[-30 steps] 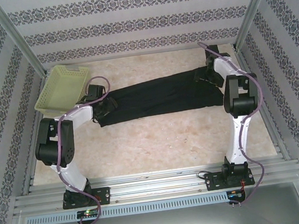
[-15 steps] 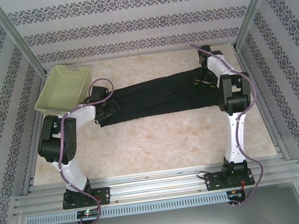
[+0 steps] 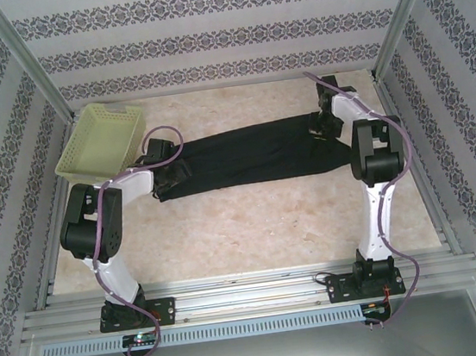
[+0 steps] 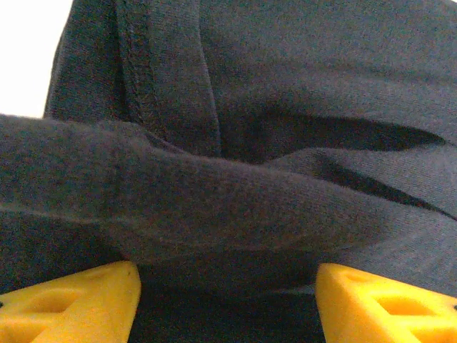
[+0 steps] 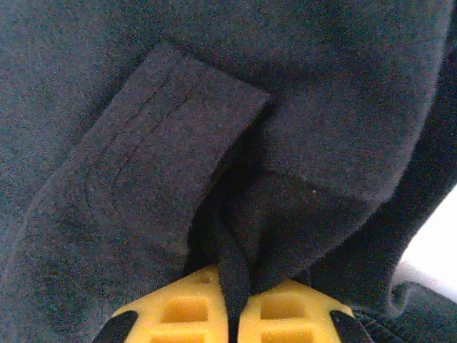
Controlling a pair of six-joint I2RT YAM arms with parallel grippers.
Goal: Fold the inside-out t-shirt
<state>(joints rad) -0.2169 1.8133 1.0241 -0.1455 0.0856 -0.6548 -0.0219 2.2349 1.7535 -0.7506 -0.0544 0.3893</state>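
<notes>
Closing from wide open, the right jaws had just clamped a pinch of the black t-shirt, stretched long across the worktop; the left jaws stood apart astride a fold at its other end, so lifting probably awaited their closing.

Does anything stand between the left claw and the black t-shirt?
Nothing visible does. The left claw stands open with a raised fold of the t-shirt directly before it; the right claw is shut on its fabric.
</notes>
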